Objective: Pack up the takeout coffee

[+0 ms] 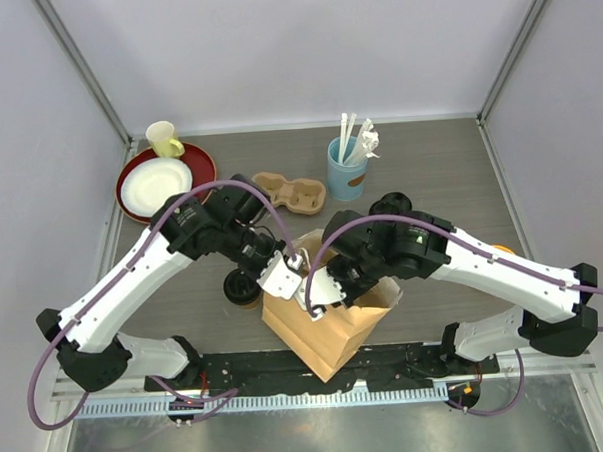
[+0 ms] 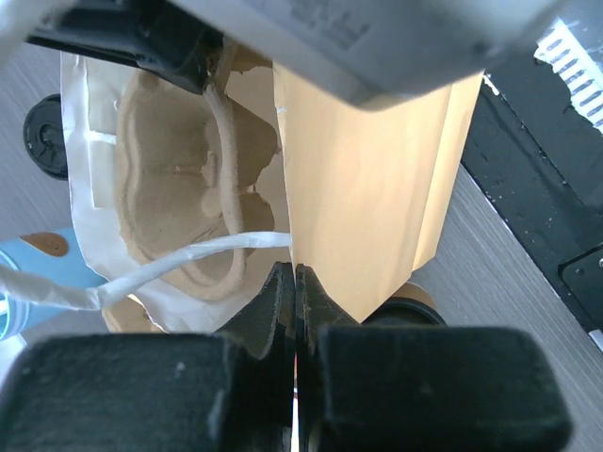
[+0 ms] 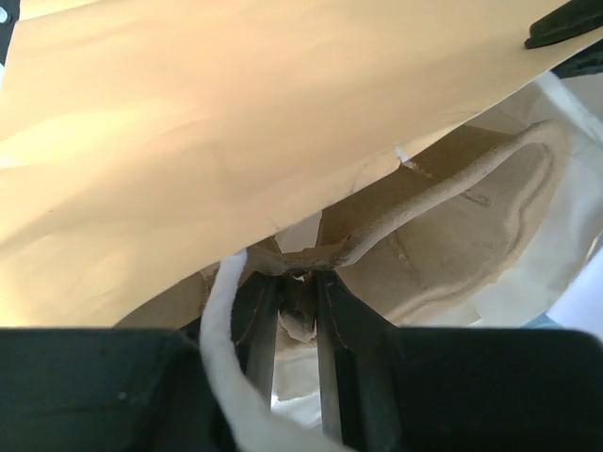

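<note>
The brown paper bag [image 1: 331, 335] stands open at the middle of the surface's near edge, leaning a little. Both arms reach in over its mouth. The left claw [image 2: 295, 282] is pressed shut on the bag's rim at a corner fold, with a white paper handle [image 2: 188, 259] running just beside its tips. The right claw [image 3: 297, 292] is closed on the raised edge of a cardboard cup carrier [image 2: 179, 179], which sits tilted inside the bag against the white lining.

One coffee cup [image 1: 242, 286], tan with a black lid, stands on the surface just beside the bag's left side, partly under the left arm. It is outside the bag.

Toward the far edge, a second cardboard carrier [image 1: 290, 193] lies flat near the middle. A blue cup [image 1: 345, 174] holding white cutlery stands to its right. In the far left corner a red plate [image 1: 194, 163] carries a white plate [image 1: 155, 184], with a yellow cup [image 1: 163, 139] at its far rim.
</note>
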Motion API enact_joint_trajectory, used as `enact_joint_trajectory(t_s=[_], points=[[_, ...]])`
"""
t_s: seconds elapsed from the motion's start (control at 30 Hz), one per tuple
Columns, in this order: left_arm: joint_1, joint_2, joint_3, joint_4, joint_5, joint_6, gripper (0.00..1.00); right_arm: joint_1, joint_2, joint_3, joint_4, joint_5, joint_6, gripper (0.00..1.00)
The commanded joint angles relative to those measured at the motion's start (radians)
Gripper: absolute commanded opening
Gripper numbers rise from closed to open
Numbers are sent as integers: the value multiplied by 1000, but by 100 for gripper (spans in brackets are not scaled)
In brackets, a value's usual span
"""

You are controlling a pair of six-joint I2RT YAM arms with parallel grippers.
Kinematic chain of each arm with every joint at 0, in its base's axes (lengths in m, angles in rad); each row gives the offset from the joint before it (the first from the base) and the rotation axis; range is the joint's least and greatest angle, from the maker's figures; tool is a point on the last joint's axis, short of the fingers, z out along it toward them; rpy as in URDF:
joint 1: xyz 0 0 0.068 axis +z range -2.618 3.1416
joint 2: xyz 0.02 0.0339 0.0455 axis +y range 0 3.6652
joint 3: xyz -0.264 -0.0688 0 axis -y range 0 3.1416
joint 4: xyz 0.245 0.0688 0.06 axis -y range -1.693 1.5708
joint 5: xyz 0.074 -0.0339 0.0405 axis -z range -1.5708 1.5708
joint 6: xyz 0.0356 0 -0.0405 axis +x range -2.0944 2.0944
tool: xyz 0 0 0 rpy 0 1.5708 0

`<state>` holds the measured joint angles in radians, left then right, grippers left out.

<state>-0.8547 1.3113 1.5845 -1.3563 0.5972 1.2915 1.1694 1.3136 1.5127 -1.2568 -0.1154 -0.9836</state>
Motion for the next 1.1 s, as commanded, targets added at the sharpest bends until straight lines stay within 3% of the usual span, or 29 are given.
enact_joint_trajectory(t_s=[0.0, 0.2, 0.37, 0.57, 0.73, 1.07], points=[[2, -53, -37, -127, 13, 22, 0, 1, -8, -52, 39, -70, 26, 1], [2, -101, -121, 0, -60, 57, 0, 1, -36, -11, 89, -152, -10, 1], [-4, -116, -158, 178, -91, 63, 0, 1, 5, 121, -21, -75, -35, 1], [-4, -162, -239, 388, -134, 46, 0, 1, 4, 104, -69, -75, -41, 1], [-4, -127, -215, 241, -25, 23, 0, 1, 7, 47, -46, -17, -35, 1], [-4, -57, -107, 128, 127, -146, 0, -13, 33, -83, 57, 164, -27, 1]])
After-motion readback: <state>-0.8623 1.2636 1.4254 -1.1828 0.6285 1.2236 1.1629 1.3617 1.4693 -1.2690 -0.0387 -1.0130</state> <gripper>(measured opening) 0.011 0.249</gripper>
